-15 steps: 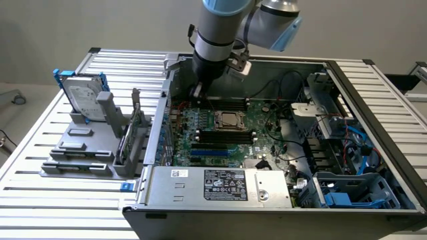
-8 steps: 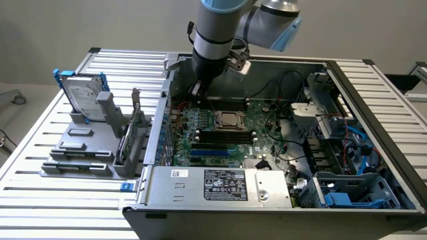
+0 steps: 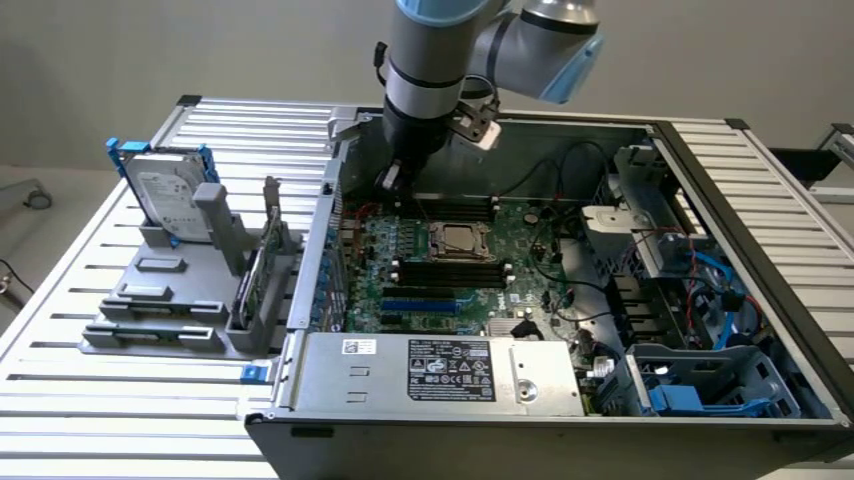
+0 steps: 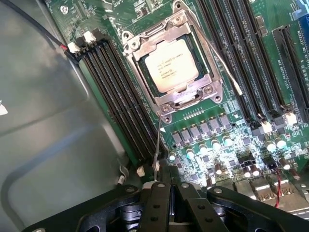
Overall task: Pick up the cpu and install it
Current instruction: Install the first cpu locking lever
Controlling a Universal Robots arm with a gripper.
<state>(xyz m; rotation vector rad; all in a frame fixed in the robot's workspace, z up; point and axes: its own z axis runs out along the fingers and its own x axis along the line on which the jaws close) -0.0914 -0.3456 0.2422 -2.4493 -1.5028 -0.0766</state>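
Table [image 3: 80,400]: slatted metal, and everything I am watching stands on it.
Rack [image 3: 147,320]: grey, well off to the exterior view's left of my claw and outside the computer. It holds a silver hard drive [image 3: 167,190] upright at its far end.
Case [image 3: 320,280]: open-topped and lying on its side. My claw is lowered inside it.
Power supply [image 3: 441,370]: boxed into the near edge of the case, well apart from the claw and nearer the camera.
Claw [image 3: 391,180] [image 4: 166,182]: down in the case by the back wall, over the far edge of the motherboard [image 3: 534,290]. The fingers are closed together with nothing between them.
Memory slots [image 4: 113,96]: long black rows on both sides of the socket. One bank is just in front of the claw.
Cpu [image 3: 457,240] [image 4: 171,65]: seated flat in the socket frame [image 4: 190,99] with its silvery top up. It is near the claw but not touching it, just to the exterior view's right.
Drive cage [image 3: 694,385]: blue-fronted, in the case corner, well apart from the claw on the exterior view's right.
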